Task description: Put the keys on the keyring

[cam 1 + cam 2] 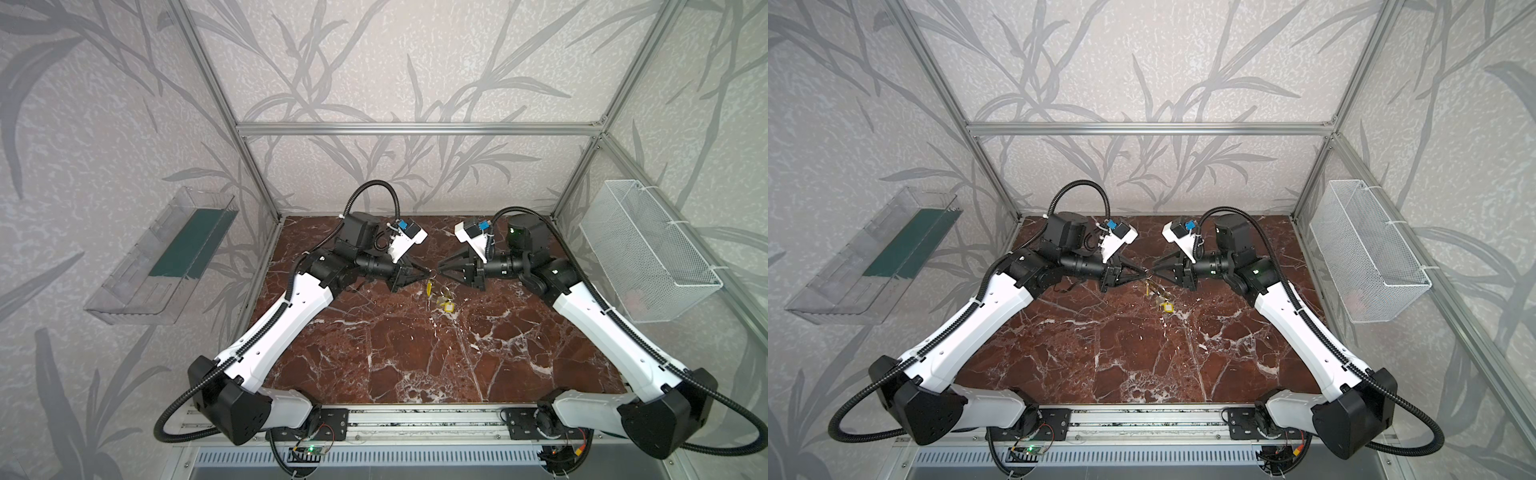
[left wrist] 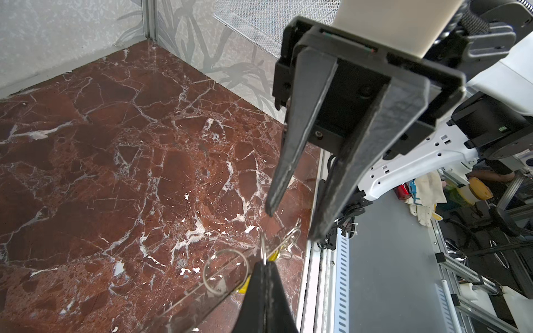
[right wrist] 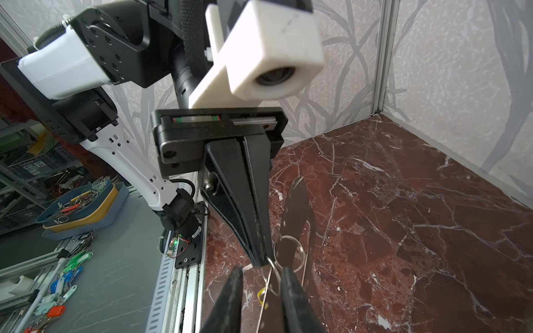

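**Left gripper** point(image 1: 427, 272): jaws together, pinching a thin wire ring of the keyring point(image 3: 297, 213), a flat, glossy metal plate that slants down from its tip. **Right gripper** point(image 1: 441, 273): tip to tip with it, jaws slightly apart astride that ring. Yellow plastic keys point(image 1: 449, 306) sit just in front. Open veined red marble table point(image 1: 415, 353) runs from it to the front rail point(image 1: 415, 417).

Leaf-patterned walls point(image 1: 415, 62); red marble floor point(image 1: 415, 353)
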Controlling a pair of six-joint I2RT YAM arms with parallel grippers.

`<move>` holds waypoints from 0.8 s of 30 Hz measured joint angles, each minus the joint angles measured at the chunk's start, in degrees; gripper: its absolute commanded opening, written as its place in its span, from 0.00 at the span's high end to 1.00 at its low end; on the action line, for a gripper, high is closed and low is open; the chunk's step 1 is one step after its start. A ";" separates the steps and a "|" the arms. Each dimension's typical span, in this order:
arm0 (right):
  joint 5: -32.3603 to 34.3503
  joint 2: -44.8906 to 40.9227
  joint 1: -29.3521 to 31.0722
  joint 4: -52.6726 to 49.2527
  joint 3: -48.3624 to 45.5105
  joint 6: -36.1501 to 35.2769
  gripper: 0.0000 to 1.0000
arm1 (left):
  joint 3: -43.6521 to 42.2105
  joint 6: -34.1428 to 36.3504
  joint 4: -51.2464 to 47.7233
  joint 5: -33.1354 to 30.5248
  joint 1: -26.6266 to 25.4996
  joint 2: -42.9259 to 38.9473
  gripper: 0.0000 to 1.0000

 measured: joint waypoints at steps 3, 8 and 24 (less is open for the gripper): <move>-0.07 0.50 0.13 -0.15 0.02 0.02 0.75 | 0.00 0.00 0.00 0.22 -0.07 -0.02 1.00; -0.42 1.09 0.50 -0.35 0.04 -0.02 0.75 | 0.00 -0.02 0.00 0.55 -0.26 -0.04 1.00; -2.23 2.36 1.46 -1.16 0.07 -0.81 0.86 | 0.00 -0.15 0.00 0.92 -0.48 -0.07 1.00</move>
